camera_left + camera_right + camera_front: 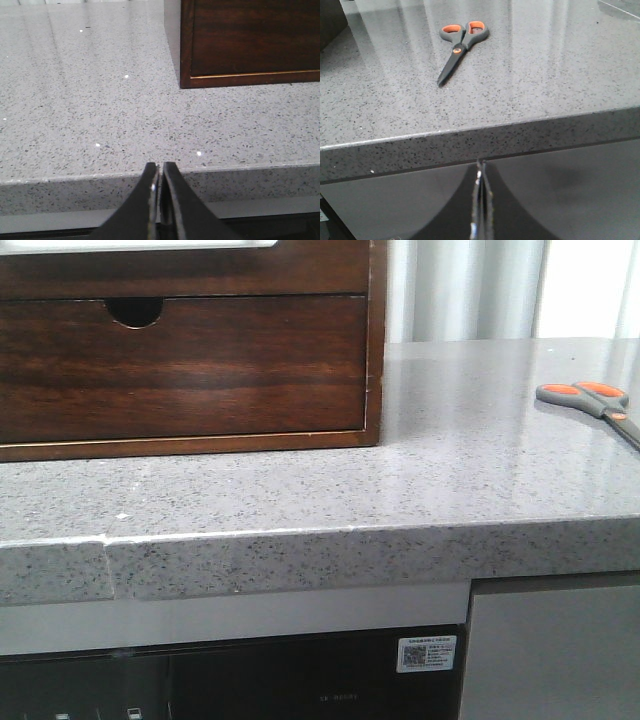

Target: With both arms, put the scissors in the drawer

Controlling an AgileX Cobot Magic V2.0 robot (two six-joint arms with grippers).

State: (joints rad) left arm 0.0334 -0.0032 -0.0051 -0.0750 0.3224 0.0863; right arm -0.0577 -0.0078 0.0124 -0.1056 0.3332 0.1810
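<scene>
Front view: scissors (598, 405) lie flat on the grey speckled countertop (300, 490) at the far right edge of the frame, cut off by that edge. Handles sit toward the upper left of the object, blades run down and right out of frame; long axis diagonal. Only the grey handles with orange-lined loops and the start of the blade section show here.

Right wrist view: same scissors (460, 44) seen whole, in the upper left part of the frame. Blades closed. Loops at the upper end, tip pointing to the lower left; long axis a steep diagonal. They rest well in from the counter's front edge and touch nothing else.

Drawer (180, 365): dark reddish-brown wood, upper left of the front view, closed flush in its cabinet (375, 340), semicircular notch in its top edge. The cabinet stands on the countertop, well apart from the scissors, with bare counter between. A corner of the cabinet (240, 45) appears at the upper right of the left wrist view.

Left gripper (159, 172): bottom centre of its view, in front of the counter edge, fingers nearly together with a thin gap, holding nothing.

Right gripper (480, 175): bottom centre of its view, below the counter's front edge, fingers pressed together, holding nothing. Scissors lie well beyond it.

Neither arm shows in the front view.
</scene>
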